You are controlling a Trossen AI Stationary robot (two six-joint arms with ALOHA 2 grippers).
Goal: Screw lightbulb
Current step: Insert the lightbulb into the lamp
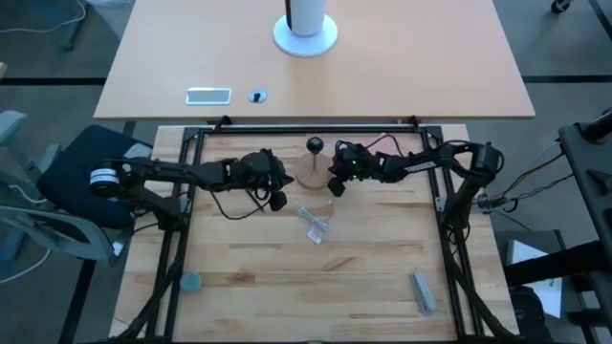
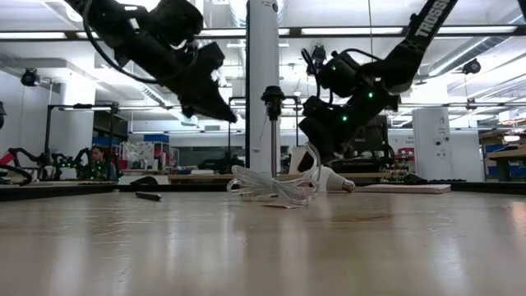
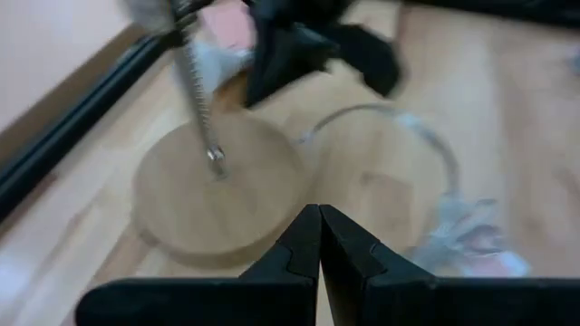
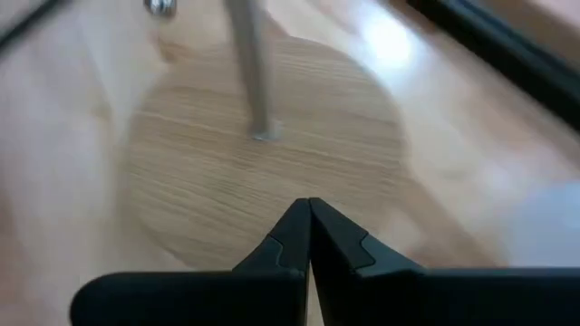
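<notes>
The right gripper has its two fingers pinched together on nothing, and the left gripper is clenched the same way, also empty. The right one hangs low by the round wooden base of the lamp stand and the left one higher up, one on each side of its thin post, at the centre of the high view. They probably sit this close because the socket is where the work has to happen.

In the low view, the pale wooden table fills the lower half of the frame, bare and faintly glossy. Just right of centre, the lightbulb lies on its side on the wood, below the right gripper and not held, with its screw end pointing to the frame's right. A crumpled clear packet lies just beside it on the left. Behind them the post carries the black socket upright and empty. By my reading, the bulb is not yet picked up.

Farther back are a white pillar, ceiling strip lights, other rigs, and a person seated at the far left.
</notes>
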